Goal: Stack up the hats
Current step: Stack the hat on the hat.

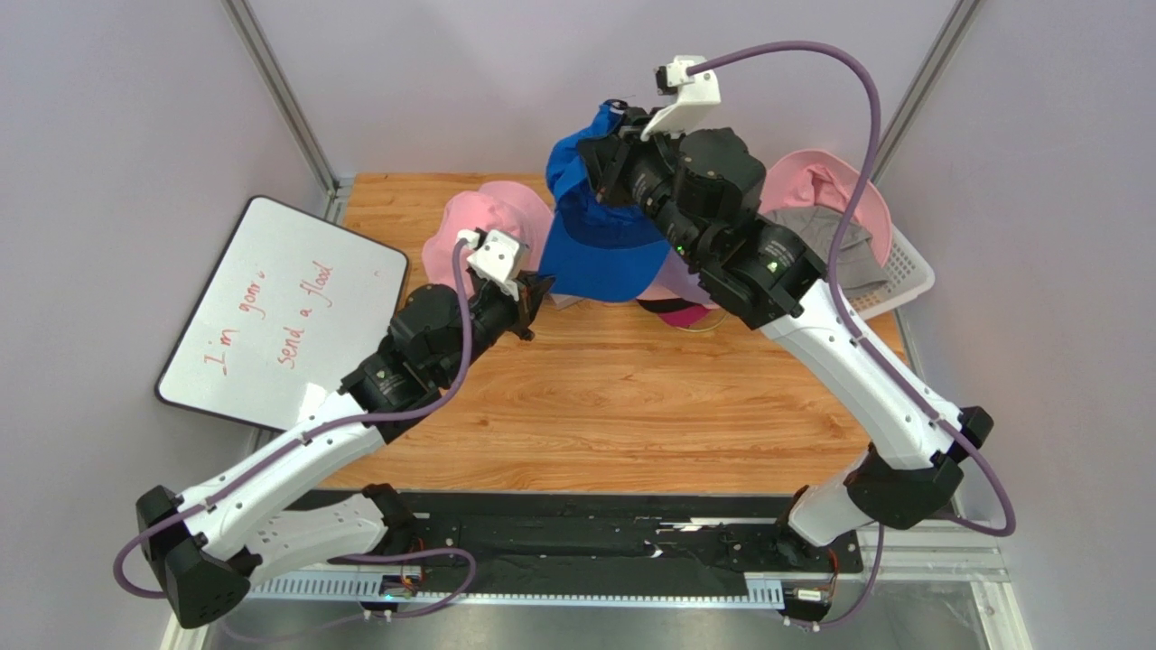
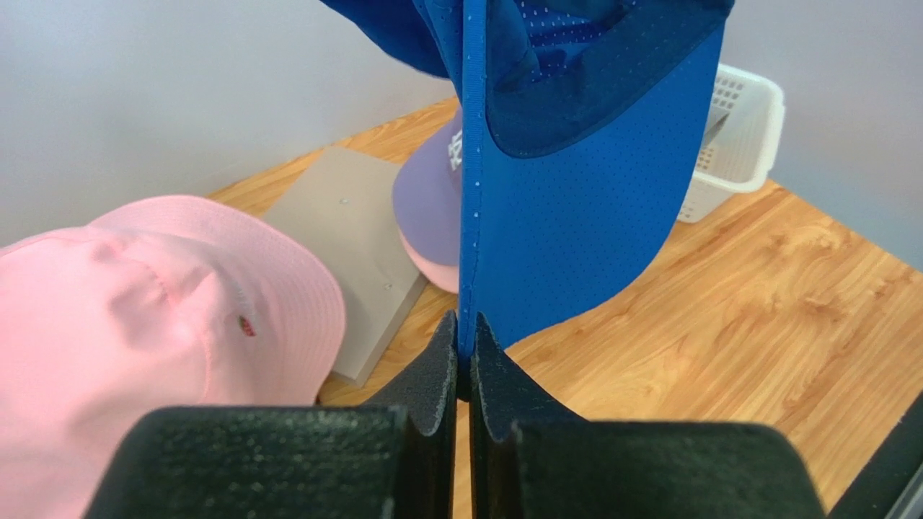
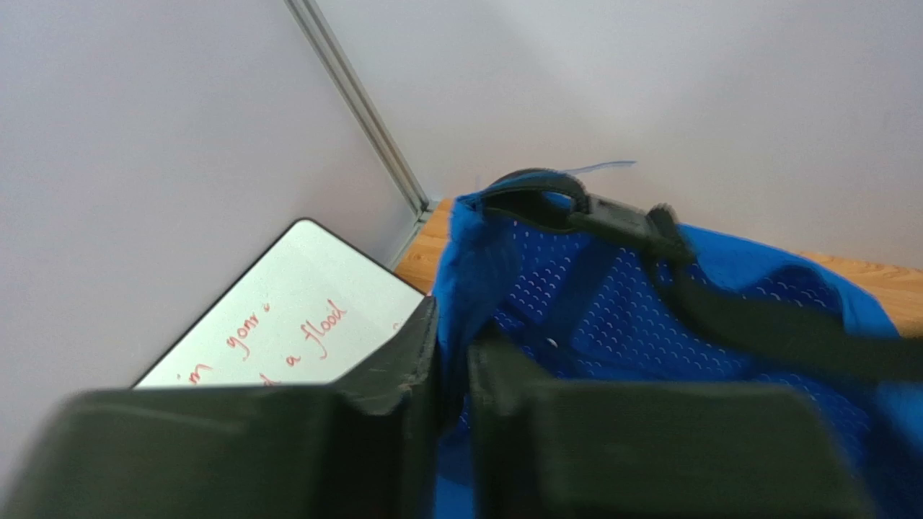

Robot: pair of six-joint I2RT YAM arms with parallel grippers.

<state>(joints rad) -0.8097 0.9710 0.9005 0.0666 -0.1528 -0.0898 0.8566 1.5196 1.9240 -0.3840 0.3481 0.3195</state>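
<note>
Left tool nips the blue cap by its brim edge, right tool by its back rim.

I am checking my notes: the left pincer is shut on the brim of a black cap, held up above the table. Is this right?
Only the colour is wrong. The left wrist view shows the left pincer shut on the brim of a blue cap, held up above the table.

The blue cap is perforated mesh cloth, the pink bucket hat soft matt fabric, the surface smooth wood.
</note>
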